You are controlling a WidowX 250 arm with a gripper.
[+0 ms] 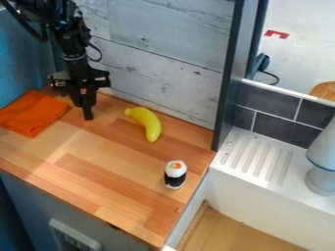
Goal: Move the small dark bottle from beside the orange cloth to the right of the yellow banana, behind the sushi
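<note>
The black gripper [87,110] hangs pointing down over the back left of the wooden counter [98,166], between an orange cloth [31,113] on its left and a yellow banana [146,123] on its right. It touches neither of them as far as I can see. The banana lies curved, one end toward the back wall. The folded cloth lies flat at the counter's left side. Closer to the front right edge stands a sushi roll [175,174], white on top with an orange and green centre and a dark band below.
Behind the counter rises a grey wooden wall [170,44], ending at a dark upright post [229,78]. To the right is a white ribbed drainboard [256,157], with a grey-white object [322,162] standing on it. A lower wooden surface [212,230] shows below the counter's right edge.
</note>
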